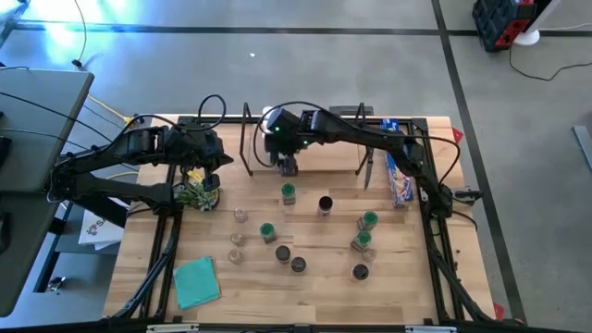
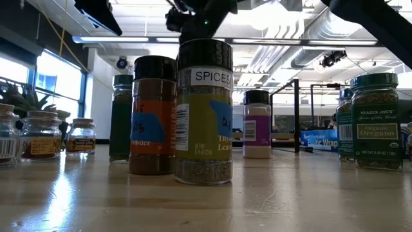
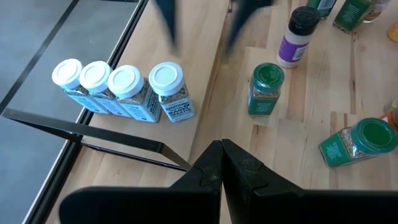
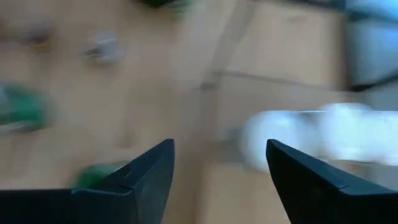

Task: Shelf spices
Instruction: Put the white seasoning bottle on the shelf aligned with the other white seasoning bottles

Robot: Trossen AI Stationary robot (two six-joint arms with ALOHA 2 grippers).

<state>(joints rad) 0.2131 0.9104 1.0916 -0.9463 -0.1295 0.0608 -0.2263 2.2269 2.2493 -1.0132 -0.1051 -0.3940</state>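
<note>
The shelf (image 1: pixel 319 159), a low light-wood rack with black end frames, stands at the table's far side. Several white-lidded spices (image 3: pixel 118 87) stand in a row on it. My right gripper (image 1: pixel 289 168) hovers open above the shelf's left part, beside that row, with nothing between its fingers (image 4: pixel 149 180). My left gripper (image 3: pixel 222 158) is shut and empty, held above the table's left side (image 1: pixel 220 159). More spices stand on the tabletop: a green-lidded jar (image 1: pixel 289 192), a black-lidded one (image 1: pixel 325 203) and others nearer the front (image 1: pixel 283 252).
A long blue box (image 1: pixel 398 176) lies at the shelf's right end. A small plant (image 1: pixel 199 192) sits under my left arm, and a teal cloth (image 1: pixel 196 280) lies at the near left. The green-lidded jars stand upright.
</note>
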